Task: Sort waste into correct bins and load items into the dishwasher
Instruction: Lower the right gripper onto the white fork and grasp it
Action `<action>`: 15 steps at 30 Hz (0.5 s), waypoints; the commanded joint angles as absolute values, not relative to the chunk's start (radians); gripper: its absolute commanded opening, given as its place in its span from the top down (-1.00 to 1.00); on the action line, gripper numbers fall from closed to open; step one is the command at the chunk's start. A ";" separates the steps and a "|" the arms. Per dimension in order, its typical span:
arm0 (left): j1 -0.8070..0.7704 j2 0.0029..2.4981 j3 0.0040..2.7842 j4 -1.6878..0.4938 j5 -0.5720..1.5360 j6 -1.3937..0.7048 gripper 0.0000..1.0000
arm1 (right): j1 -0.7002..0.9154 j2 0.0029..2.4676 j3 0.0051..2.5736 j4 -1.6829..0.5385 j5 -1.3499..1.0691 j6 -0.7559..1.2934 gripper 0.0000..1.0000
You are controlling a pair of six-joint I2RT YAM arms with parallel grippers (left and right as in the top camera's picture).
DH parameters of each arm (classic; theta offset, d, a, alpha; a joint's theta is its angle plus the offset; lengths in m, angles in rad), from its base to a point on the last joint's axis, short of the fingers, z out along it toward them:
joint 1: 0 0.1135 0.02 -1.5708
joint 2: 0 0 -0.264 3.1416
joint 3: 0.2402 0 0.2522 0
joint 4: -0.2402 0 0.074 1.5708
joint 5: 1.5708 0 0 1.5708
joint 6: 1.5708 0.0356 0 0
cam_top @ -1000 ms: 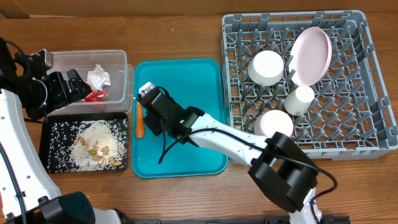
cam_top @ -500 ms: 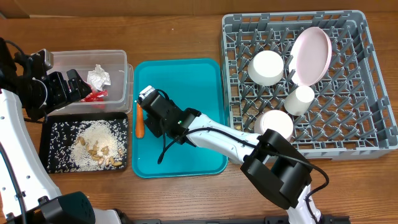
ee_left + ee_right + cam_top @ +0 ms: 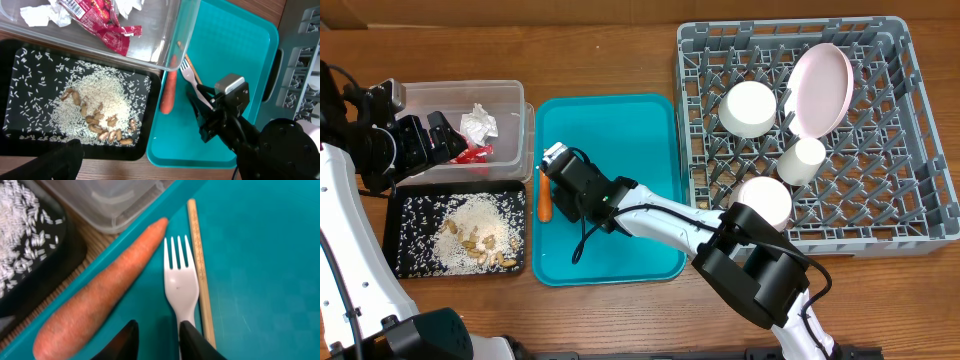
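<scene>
Carrot (image 3: 100,297) is laid along the left rim of the teal tray (image 3: 260,255). Its long axis is parallel to that rim and its thin tip is directed at the tray's far edge. Fork (image 3: 180,280) is laid inside the tray just right of the carrot, with the tines directed the same way. The chopstick (image 3: 200,265) is laid parallel against the fork's right side.

The right gripper (image 3: 157,335) is positioned low over the tray's left part, at the fork's handle end. Its fingers are parted, bare tray surface is seen between them, and nothing is clamped. The fork handle and the chopstick's near end are cut off behind the finger on the chopstick side, so contact there cannot be determined.

In the overhead view the fork and chopstick are hidden under the right gripper, and only the carrot is shown. In the left wrist view all three are shown, and the carrot tip is seen through the wall of the clear tub (image 3: 155,45). The tub is set left of the tray's far end. The black tray (image 3: 142,137) is set left of the tray's near end.

The left gripper (image 3: 438,140) is positioned left of the teal tray, over the tub, with its jaws spread and empty. In its own wrist view only a dark blurred shape is seen at the lower corner.
</scene>
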State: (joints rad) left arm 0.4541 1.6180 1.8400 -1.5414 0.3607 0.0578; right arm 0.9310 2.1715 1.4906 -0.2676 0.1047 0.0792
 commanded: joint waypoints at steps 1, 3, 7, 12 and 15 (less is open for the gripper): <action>0.458 1.616 1.858 -1.540 0.355 0.052 -0.99 | 0.926 2.201 1.491 -0.255 0.112 0.078 0.27; 0.458 1.616 1.858 -1.540 0.355 0.052 -1.00 | 0.926 2.214 1.491 -0.253 0.112 0.078 0.22; 0.458 1.616 1.858 -1.540 0.355 0.052 -0.99 | 0.926 2.227 1.491 -0.244 0.112 0.071 0.19; 0.458 1.616 1.858 -1.540 0.355 0.052 -0.99 | 0.925 2.228 1.491 -0.242 0.112 0.071 0.19; 0.458 1.616 1.858 -1.540 0.355 0.052 -1.00 | 0.921 2.230 1.491 -0.244 0.112 0.071 0.19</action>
State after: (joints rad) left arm 0.4541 1.6180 1.8400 -1.5410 0.3611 0.0578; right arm 0.9291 2.2147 1.4906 -0.2481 0.1093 0.0742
